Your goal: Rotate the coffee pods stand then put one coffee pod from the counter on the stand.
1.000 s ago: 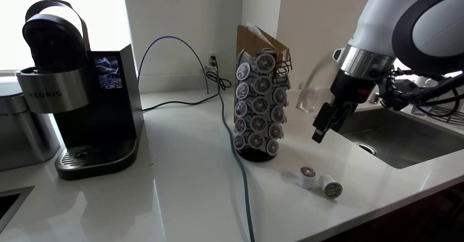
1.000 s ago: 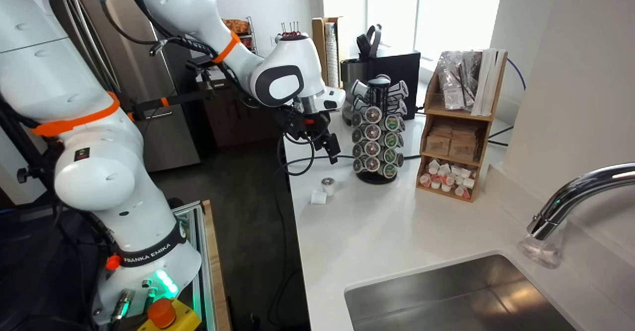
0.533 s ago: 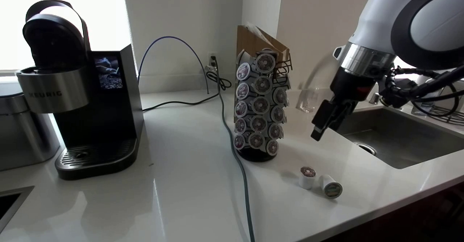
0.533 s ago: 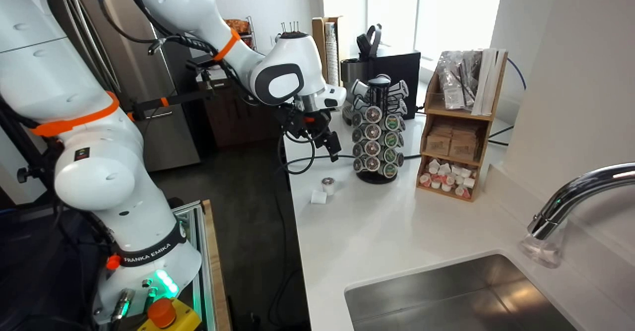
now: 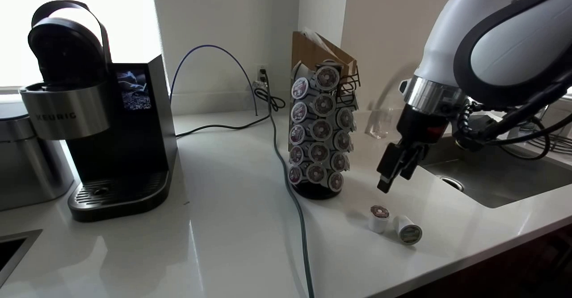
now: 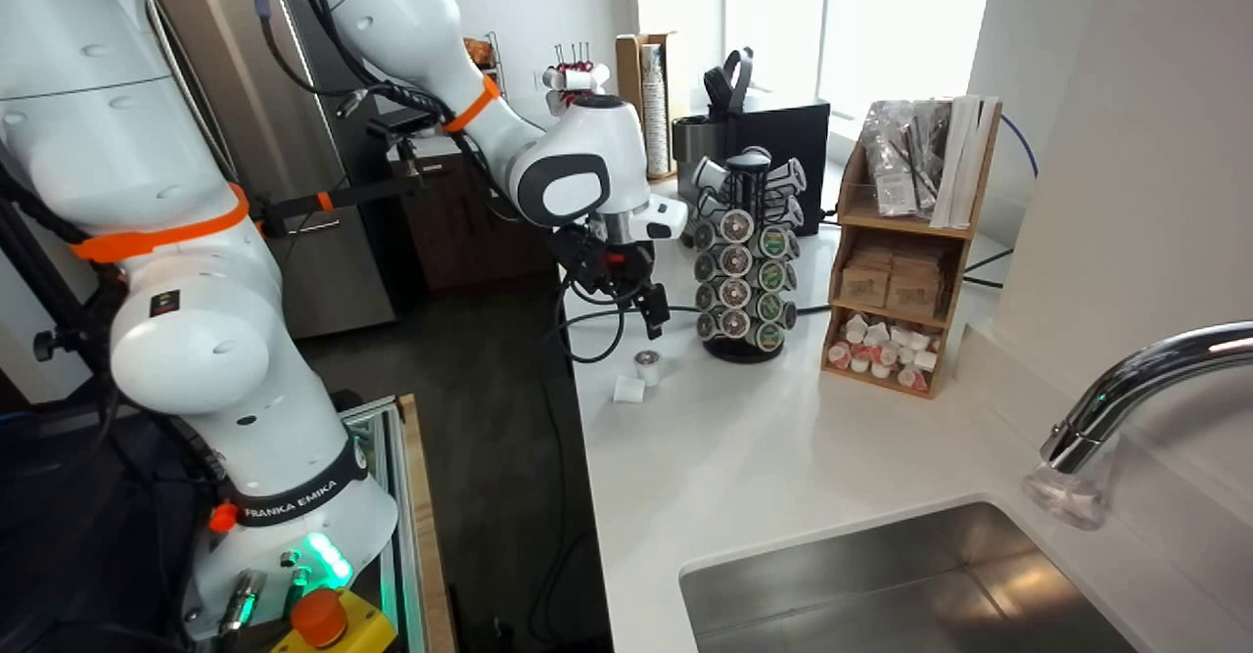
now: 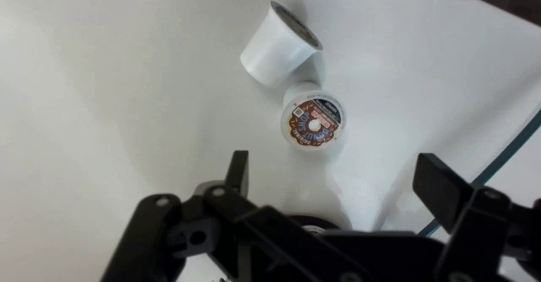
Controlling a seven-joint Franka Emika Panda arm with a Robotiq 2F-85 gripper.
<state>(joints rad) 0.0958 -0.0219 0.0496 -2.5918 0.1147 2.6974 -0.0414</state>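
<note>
Hovering over a broad, glossy white countertop (image 5: 241, 244), the black two-fingered gripper (image 7: 331, 165) is released — its fingers stand wide apart, bare white surface showing between them in the wrist view. Below the fingertips, near but not touching, a small white cup-shaped coffee pod (image 7: 313, 125) with a brown, donut-printed round lid stands upright, lined up with the gap between the two fingers in that view. Just beside it, likewise beneath the gripper, a second white cup-shaped pod (image 7: 274, 47) with a dark printed face lies on its side. To one side of the gripper, near yet apart, rises a tall, black, cylindrical wire coffee pods stand (image 5: 315, 193) — it bears columns of round-lidded pods (image 5: 321, 129) in both exterior views. A dark green cable (image 7: 507, 153) shows past one finger in the wrist view. In an exterior view, a black and silver coffee machine (image 5: 129, 150) with its lid raised stands farther from the gripper than the stand, and a stainless steel sink basin (image 5: 514, 173) lies on the gripper's other side.
</note>
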